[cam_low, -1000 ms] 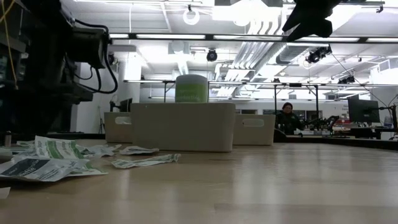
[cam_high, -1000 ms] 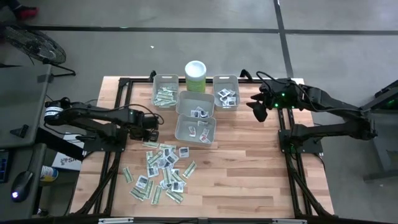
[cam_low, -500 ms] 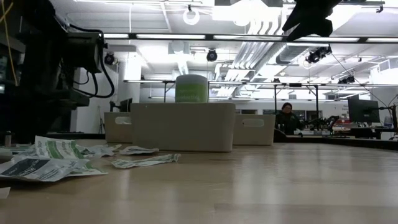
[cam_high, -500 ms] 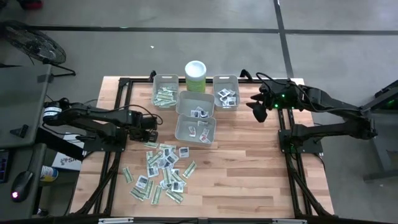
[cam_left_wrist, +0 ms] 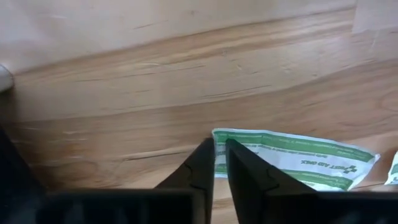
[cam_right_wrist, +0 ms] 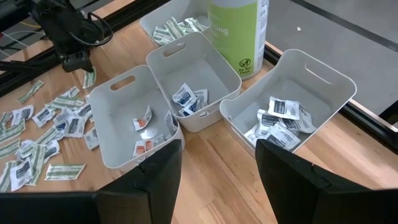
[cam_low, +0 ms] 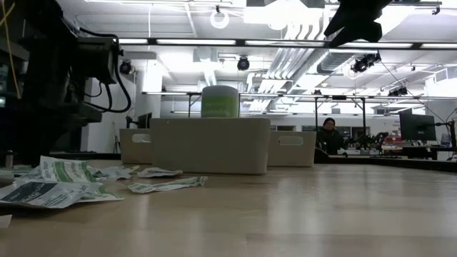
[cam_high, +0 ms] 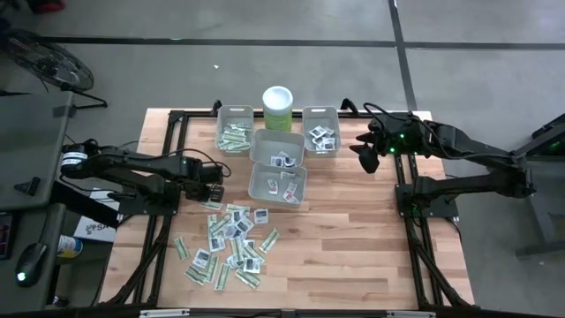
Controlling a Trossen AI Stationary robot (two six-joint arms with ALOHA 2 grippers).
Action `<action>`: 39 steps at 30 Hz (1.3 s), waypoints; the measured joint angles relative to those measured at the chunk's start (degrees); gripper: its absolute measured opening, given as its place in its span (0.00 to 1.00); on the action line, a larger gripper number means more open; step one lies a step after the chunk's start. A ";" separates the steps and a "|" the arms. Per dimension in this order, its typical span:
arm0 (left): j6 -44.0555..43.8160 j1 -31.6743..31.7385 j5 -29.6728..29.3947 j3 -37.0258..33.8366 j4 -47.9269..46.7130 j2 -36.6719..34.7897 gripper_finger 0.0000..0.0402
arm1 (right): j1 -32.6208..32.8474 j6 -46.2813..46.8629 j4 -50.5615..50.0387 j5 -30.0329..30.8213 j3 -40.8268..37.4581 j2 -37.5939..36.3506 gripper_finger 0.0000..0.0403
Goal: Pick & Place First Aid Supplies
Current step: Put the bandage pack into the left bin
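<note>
The first aid supplies (cam_high: 231, 243) lie scattered flat on the wooden table, near and left of its middle: narrow green-white strips and small white squares. My left gripper (cam_high: 214, 193) points down at the pile's far-left edge, shut on one green-white strip packet (cam_left_wrist: 298, 158). My right gripper (cam_high: 364, 157) hangs open high above the table's far right, with nothing between its fingers (cam_right_wrist: 155, 180). From there it looks down on the bins. My left gripper pinches the strip packet by one short end (cam_left_wrist: 219, 138), between its two fingers (cam_left_wrist: 202, 165). The fingers come from above, pointing down. The rest of the packet lies flat on the table, stretching away from the fingers.
Several grey bins stand at the far middle: one with green strips (cam_high: 235, 132), one with white squares (cam_high: 321, 131), and two between them (cam_high: 277, 148) (cam_high: 277, 184) with a few packets. A pale green canister (cam_high: 278, 108) stands behind them. Bare wood spreads across the table's right half (cam_high: 353, 238).
My left gripper has sunk a little toward the table at the pile's far-left edge. The packets and the bins lie as before.
</note>
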 joint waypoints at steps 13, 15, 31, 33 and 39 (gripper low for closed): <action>0.26 -0.02 0.11 0.02 0.69 -0.36 0.00 | -0.02 -0.24 -0.12 0.28 0.00 0.01 0.49; 0.31 -0.02 0.04 0.23 0.46 -0.92 0.00 | -0.02 -0.37 -0.12 0.31 0.00 0.00 0.49; 2.68 0.13 -8.34 12.85 -4.69 -4.35 0.00 | -0.02 -0.87 -0.16 0.68 0.00 0.02 0.49; 3.23 0.31 -10.41 14.71 -5.45 -4.31 0.00 | -0.02 -1.03 -0.16 0.68 0.00 0.02 0.49; 7.59 5.31 -13.48 19.53 -8.99 -4.35 0.00 | -0.02 -1.07 -0.16 1.46 0.00 0.02 0.49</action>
